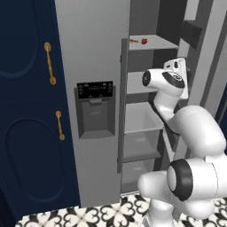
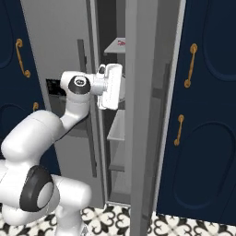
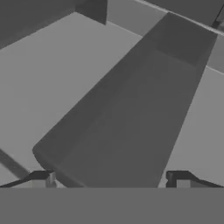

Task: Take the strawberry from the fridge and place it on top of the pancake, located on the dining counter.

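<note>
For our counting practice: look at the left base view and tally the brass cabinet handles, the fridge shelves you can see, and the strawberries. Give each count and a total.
Brass handles: 2, upper and lower, on the navy cabinets
Fridge shelves: 5, the top shelf being the highest
Strawberry: 1, on that top shelf
Total: 8

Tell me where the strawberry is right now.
The strawberry sits on the top visible shelf inside the open fridge, near the shelf's left front edge in the left base view, above the robot's hand.
</note>
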